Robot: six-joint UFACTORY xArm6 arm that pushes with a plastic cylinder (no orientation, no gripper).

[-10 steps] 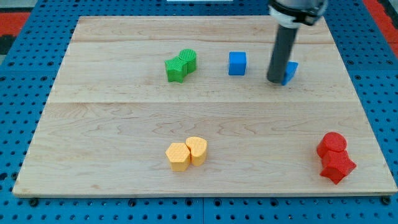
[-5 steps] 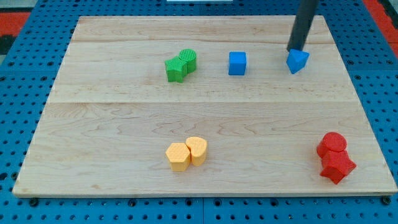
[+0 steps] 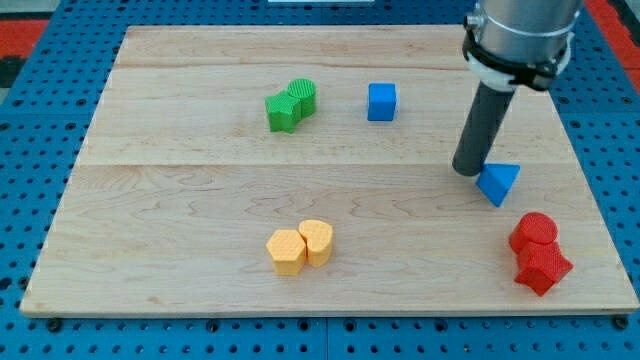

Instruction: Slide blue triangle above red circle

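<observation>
Touching the blue triangle at its upper left, my tip rests on the counter. The red circle lies just below; no hand exists.

The desk is a pale wooden board resting on a blue pegboard. Near the view's top, left of centre, a green block and a green cylinder touch each other, and a blue cube sits apart to their right. At the view's right, a blue triangle lies just above and left of a red circle, which touches a red block below it. Toward the view's bottom, two yellow blocks sit side by side, touching. My tip rests on the board against the triangle's upper left edge
</observation>
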